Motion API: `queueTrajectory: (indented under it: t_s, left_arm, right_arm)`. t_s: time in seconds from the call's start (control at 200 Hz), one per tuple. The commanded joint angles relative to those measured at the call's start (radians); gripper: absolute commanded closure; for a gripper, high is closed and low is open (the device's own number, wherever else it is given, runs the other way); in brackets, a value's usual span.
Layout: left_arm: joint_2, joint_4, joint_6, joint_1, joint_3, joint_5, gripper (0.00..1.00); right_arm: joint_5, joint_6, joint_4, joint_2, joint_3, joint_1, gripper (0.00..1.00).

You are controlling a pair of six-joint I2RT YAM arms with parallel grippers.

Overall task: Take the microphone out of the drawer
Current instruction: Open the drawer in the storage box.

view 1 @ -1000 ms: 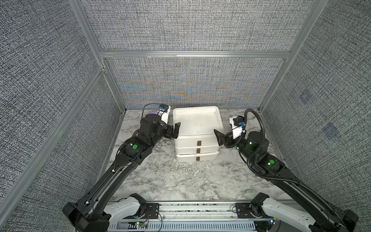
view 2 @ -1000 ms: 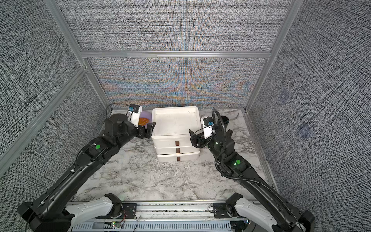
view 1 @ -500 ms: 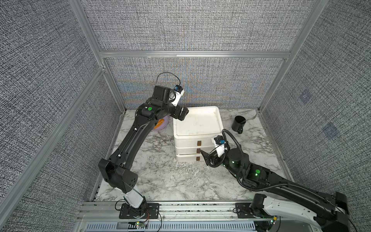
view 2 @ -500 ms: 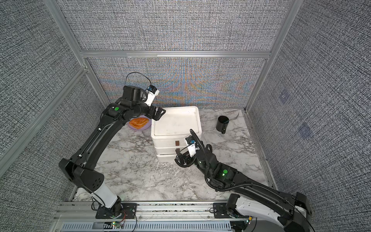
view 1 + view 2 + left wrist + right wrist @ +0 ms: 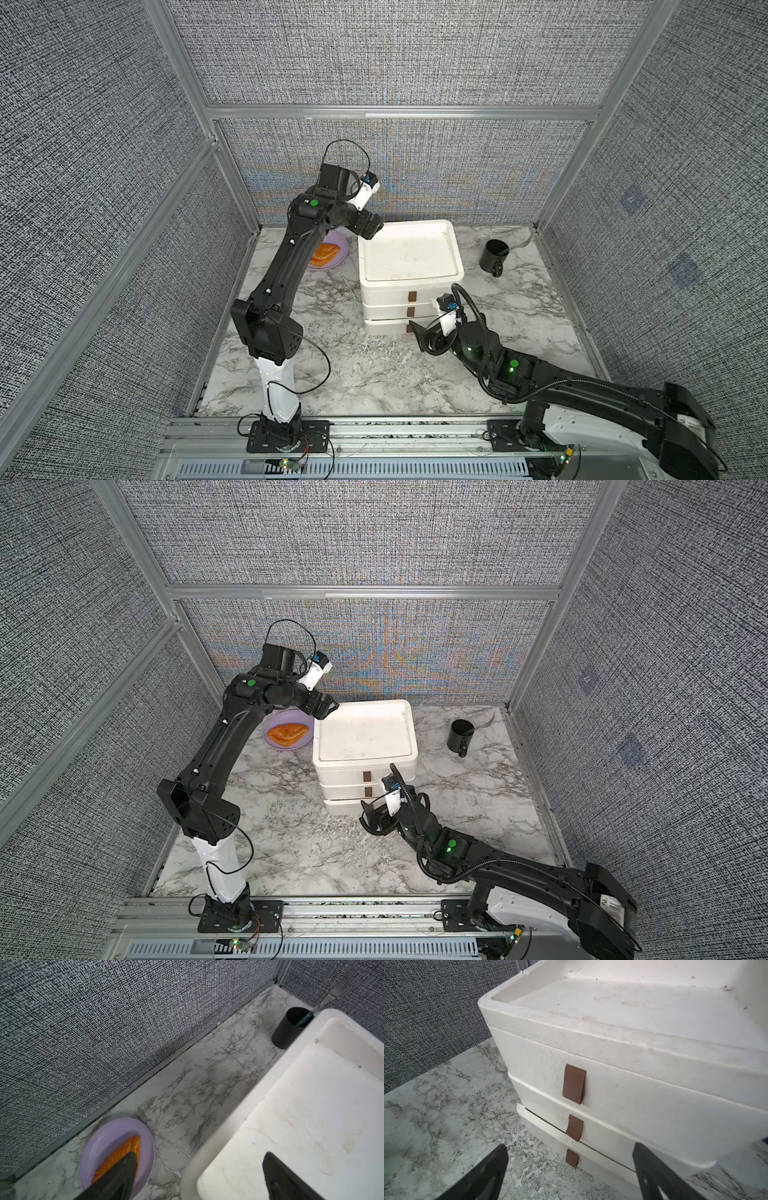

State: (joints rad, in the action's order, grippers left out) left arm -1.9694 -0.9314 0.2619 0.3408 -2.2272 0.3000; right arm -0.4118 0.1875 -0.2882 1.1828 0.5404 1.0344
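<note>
bright even light, soft faint shadows, rainbow moiré on back wall (image 5: pixel 415 178), wrist views slightly blurred

Two black jointed arms, the left arm (image 5: pixel 286 266) and right arm (image 5: pixel 590 388), each have a white base section (image 5: pixel 277 386), a green light (image 5: pixel 314 203) (small, round), loose black cables (image 5: pixel 316 374) and a white wrist camera (image 5: pixel 365 194).

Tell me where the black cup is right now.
In both top views the black cup stands on the marble table near its back right corner, to the right of the white drawer unit and clear of it.
</note>
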Motion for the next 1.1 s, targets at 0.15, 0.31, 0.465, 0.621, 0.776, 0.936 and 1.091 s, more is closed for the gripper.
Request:
queueTrajectory:
  t_s: [0.15,0.31,0.465,0.621,0.776,0.936,1.091]
  left_arm:
    - [-0.008,-0.077,0.062,-0.034,0.026,0.146,0.08]
    - [0.002,-0.053,0.054,-0.034,0.076,0.162,0.10]
    - [-0.009,-0.040,0.043,-0.025,0.086,0.144,0.13]
    - [-0.002,-0.029,0.052,-0.007,0.105,0.124,0.13]
    - [0.008,-0.030,0.063,0.006,0.118,0.093,0.14]
    - [0.020,-0.030,0.072,0.016,0.131,0.069,0.14]
    - [0.024,-0.040,0.088,0.032,0.138,0.039,0.14]
  right_arm:
    - [-0.067,-0.002,-0.161,0.045,0.013,0.009,0.05]
    - [-0.085,-0.005,-0.177,0.089,0.046,0.009,0.10]
    - [-0.166,0.051,-0.164,0.150,0.082,0.007,0.28]
    - [-0.237,0.141,-0.169,0.220,0.107,0.021,0.43]
    - [-0.358,0.162,-0.189,0.324,0.166,0.069,0.47]
    - [-0.464,0.218,-0.120,0.411,0.243,0.082,0.57]
    - [-0.471,0.180,-0.163,0.423,0.236,0.078,0.61]
